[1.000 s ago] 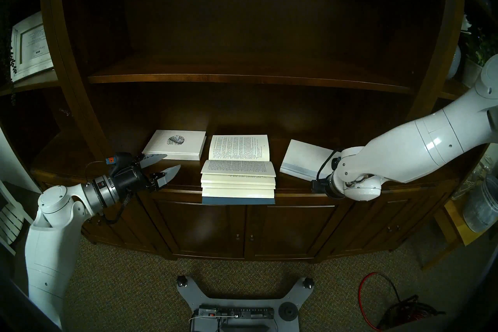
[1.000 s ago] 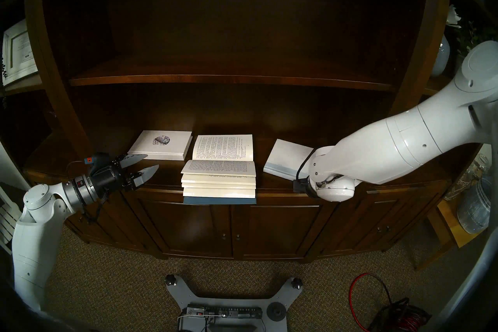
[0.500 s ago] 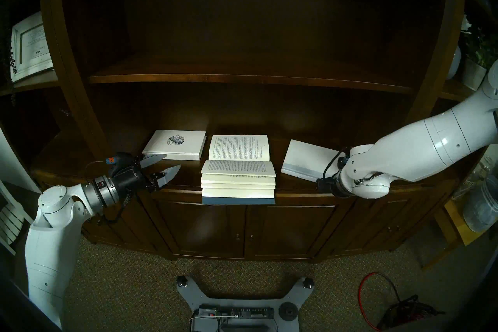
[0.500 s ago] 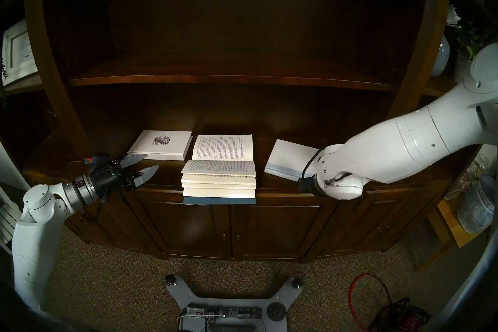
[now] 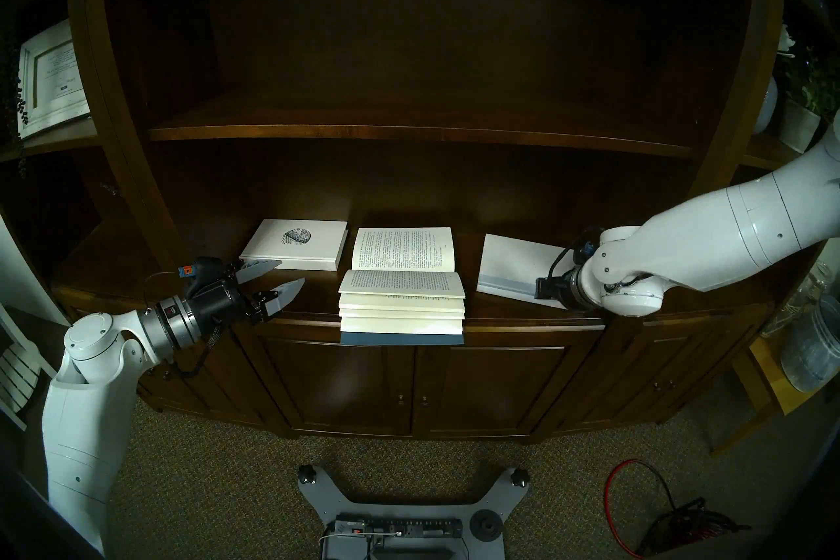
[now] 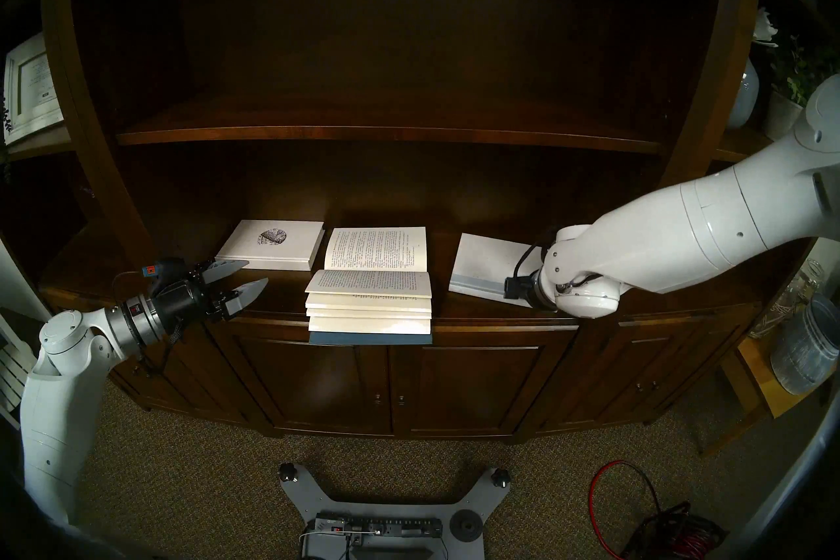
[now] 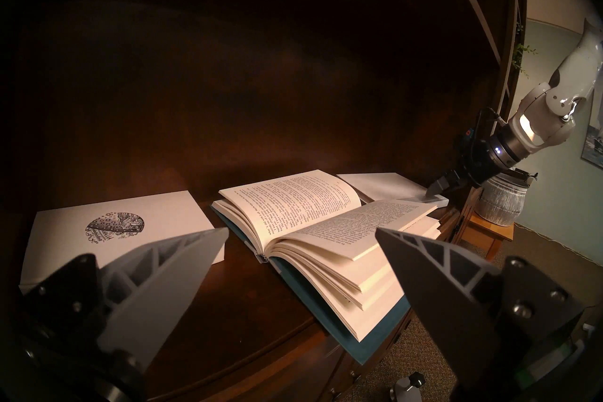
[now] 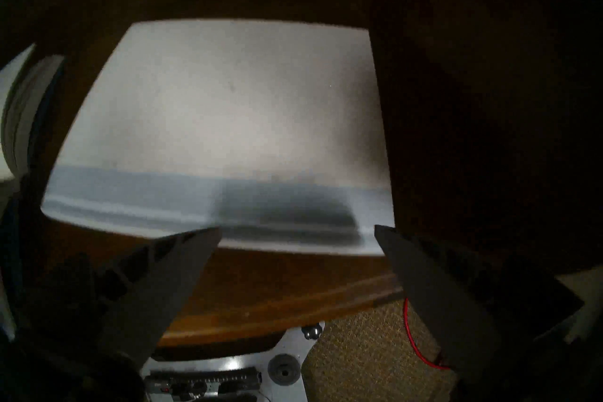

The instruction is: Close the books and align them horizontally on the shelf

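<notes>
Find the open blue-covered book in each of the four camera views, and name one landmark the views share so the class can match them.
Head stereo left: the open blue-covered book lies centre, overhanging the shelf front edge.
Head stereo right: same book, centre-left.
Left wrist: it fills the middle, spine toward the camera.
Right wrist: only a blurred page edge at far left, probably this book.
Shared landmark: the white book with the pale blue strip.

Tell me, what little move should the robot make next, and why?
Probably the left pincer, open and empty, should reach right to the blue-covered book: it lies open, pages fanned, its cover overhanging the shelf edge, while both white books are already closed.
</notes>
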